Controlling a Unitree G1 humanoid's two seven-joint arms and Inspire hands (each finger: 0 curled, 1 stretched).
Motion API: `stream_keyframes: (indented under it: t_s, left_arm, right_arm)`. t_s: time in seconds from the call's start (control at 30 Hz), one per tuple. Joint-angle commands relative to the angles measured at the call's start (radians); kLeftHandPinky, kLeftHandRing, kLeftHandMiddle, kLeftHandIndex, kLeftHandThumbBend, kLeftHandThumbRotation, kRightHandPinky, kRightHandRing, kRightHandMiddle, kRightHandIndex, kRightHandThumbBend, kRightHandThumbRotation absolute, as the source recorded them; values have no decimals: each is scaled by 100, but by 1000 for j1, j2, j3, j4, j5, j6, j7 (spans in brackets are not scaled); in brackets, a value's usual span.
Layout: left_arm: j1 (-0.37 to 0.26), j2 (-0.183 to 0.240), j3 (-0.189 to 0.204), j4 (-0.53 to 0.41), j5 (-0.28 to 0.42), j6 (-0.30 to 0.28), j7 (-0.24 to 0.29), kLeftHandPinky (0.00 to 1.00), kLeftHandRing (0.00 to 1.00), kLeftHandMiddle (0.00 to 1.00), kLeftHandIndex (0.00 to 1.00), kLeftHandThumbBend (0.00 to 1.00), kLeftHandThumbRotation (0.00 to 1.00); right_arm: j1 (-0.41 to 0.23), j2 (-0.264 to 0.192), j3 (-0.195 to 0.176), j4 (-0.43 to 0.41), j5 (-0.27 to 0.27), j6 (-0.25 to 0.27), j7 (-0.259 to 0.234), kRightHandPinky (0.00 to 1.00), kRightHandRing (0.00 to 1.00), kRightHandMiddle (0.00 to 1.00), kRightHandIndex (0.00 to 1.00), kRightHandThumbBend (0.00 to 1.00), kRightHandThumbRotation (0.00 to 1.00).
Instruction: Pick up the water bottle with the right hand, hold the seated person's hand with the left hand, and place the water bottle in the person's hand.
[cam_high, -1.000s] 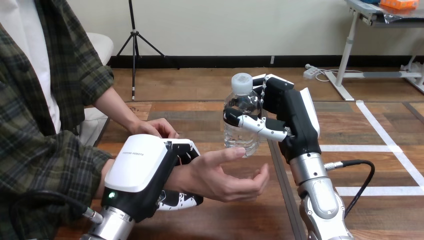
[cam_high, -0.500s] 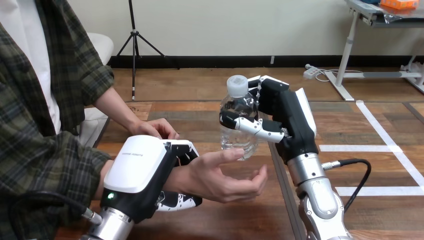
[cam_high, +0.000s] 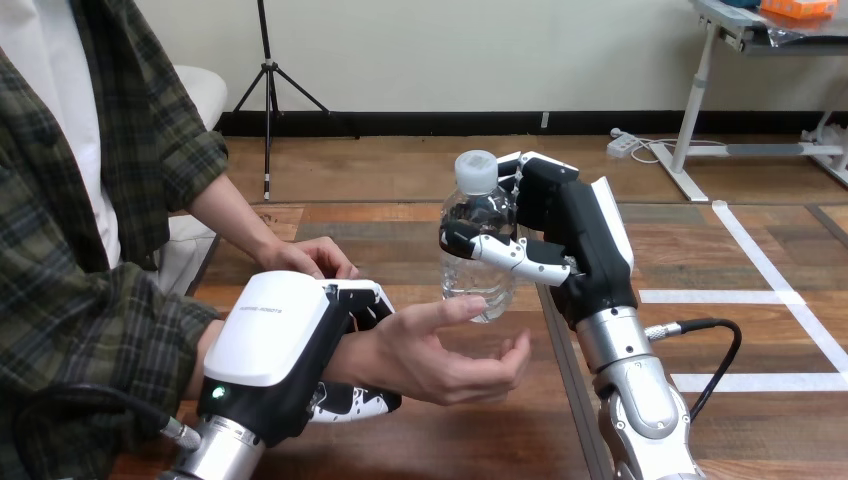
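The black left hand with a white shell (cam_high: 272, 352) is curled round the person's wrist (cam_high: 345, 352) and hides most of it. The right hand (cam_high: 572, 240) wraps the clear plastic water bottle with a white cap (cam_high: 478, 235), upright, in the air. The bottle's bottom sits behind the person's open hand (cam_high: 440, 352); I cannot tell if they touch. The brown wooden table (cam_high: 480, 440) is bare below.

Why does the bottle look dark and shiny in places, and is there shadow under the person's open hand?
Head view: the clear water bottle shows the right hand's dark palm through it, with small bright glints; a soft shadow darkens the table beneath the person's open hand.
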Motion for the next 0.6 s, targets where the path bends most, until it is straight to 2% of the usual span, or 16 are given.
stream_keyframes:
  t_s: [0.0, 0.2, 0.4, 0.57]
  left_arm:
    - [-26, -14, 14, -23, -7, -15, 13, 43, 47, 48, 47, 89, 0]
    - [-25, -16, 16, -17, -5, -16, 16, 43, 47, 48, 47, 90, 0]
    - [-25, -17, 17, -17, 3, -15, 23, 43, 47, 48, 47, 90, 0]
    - [-25, -19, 20, -13, -4, -15, 20, 43, 47, 48, 47, 90, 0]
  right_arm:
    - [-30, 3, -18, -62, 31, -31, 6, 31, 37, 44, 48, 62, 0]
    - [-17, -7, -13, -77, 11, -31, -16, 30, 37, 44, 48, 62, 0]
    - [1, -3, -19, -102, 43, -19, 12, 30, 37, 44, 49, 60, 0]
    - [20, -10, -17, -124, 36, -24, 4, 30, 37, 44, 49, 60, 0]
